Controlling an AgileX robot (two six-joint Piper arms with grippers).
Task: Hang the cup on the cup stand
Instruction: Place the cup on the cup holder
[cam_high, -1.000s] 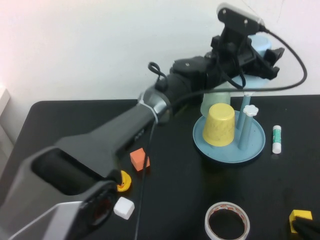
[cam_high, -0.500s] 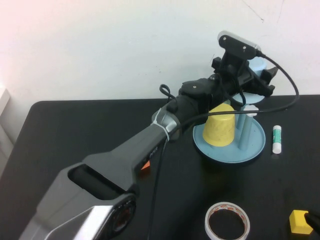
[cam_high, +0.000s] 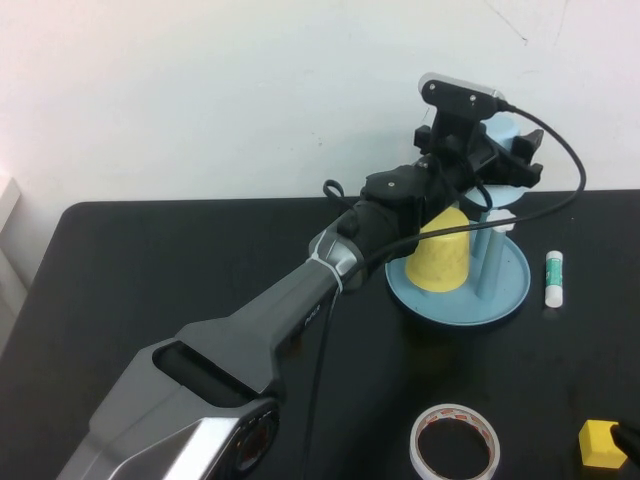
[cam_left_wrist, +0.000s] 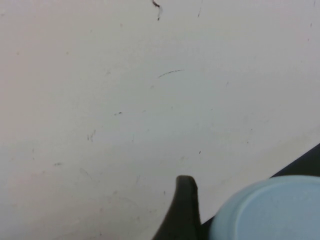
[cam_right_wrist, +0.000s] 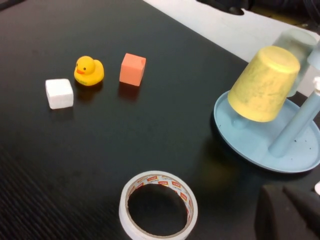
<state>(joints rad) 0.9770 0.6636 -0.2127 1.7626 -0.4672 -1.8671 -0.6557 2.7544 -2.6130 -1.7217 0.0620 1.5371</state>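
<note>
The left gripper (cam_high: 505, 160) is raised above the far side of the round blue dish-like cup stand (cam_high: 510, 295), and its fingers are open beside the light blue plastic cup (cam_high: 505, 130). In the left wrist view the flat bottom of this cup (cam_left_wrist: 270, 210) sits just beside one dark finger (cam_left_wrist: 182, 210). Below the fingers, a yellow plastic cup (cam_high: 440, 250) hangs upside down on one peg, and a white flower-shaped cap (cam_high: 503, 217) is near it. The right gripper (cam_right_wrist: 287, 212) is raised well above the table near the white roll of tape (cam_right_wrist: 159, 204); its fingers are closed.
</note>
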